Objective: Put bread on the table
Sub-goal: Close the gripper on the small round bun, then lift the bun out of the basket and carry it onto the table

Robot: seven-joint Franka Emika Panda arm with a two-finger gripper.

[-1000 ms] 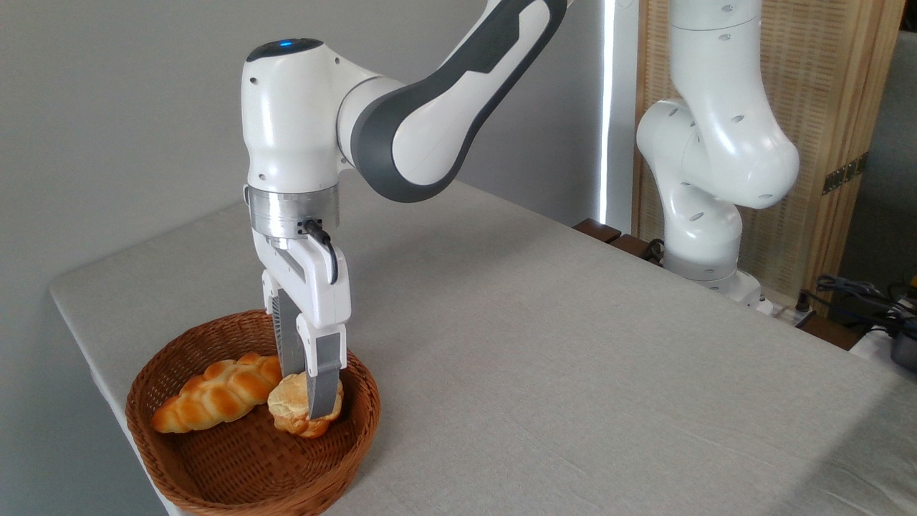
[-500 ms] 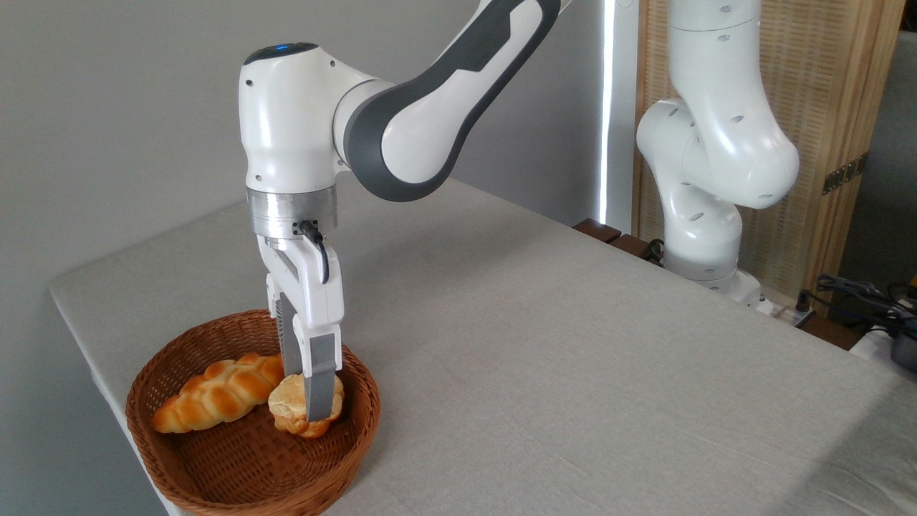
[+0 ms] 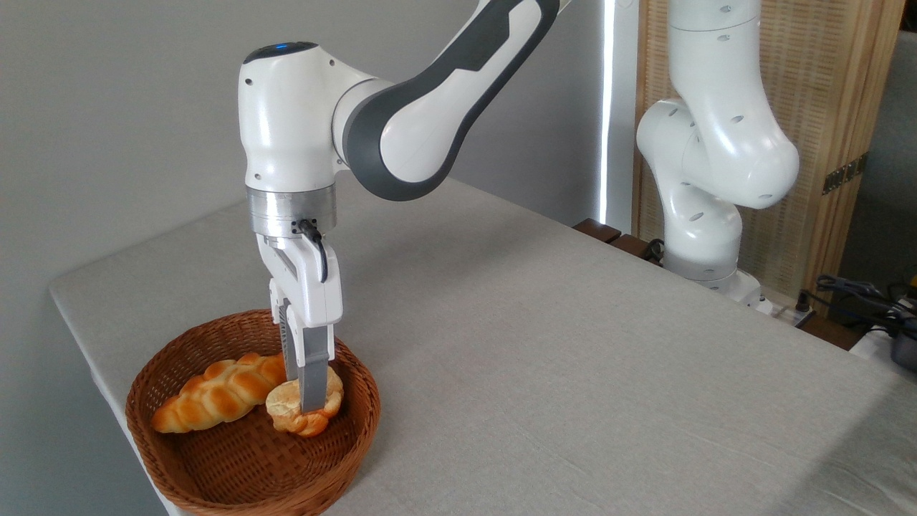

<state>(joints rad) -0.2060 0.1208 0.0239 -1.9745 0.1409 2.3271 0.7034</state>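
braided loaf (image 3: 215,394): long, golden-orange, lies in the left half of the basket, its right end touching or just beside the bun. not the task's thing.
basket (image 3: 179,476): brown woven wicker, shallow, at the near left corner of the table; holds both breads.
bread (image 3: 283,408): small round puffy bun, pale cream top with golden-orange edges, inside the basket right of the loaf, near the basket's right wall. whether it rests on the basket floor or is a touch lifted cannot be told.
handling of the bread: judged light and soft, with a puffy body that would give under pressure and a cracked crust that could dent or flake. best taken across its middle, on the two opposite sides, with only gentle squeeze; a grip too near the edge could let it roll out.
gripper (image 3: 306,401): points straight down into the basket, fingers narrowed to about the bun's width. the near finger lies across the front of the bun and the other is hidden behind, so it looks clamped on the bun across its middle.
table (image 3: 573,358): light grey-beige cloth, wide bare surface to the right of the basket; the bun is not yet on it.
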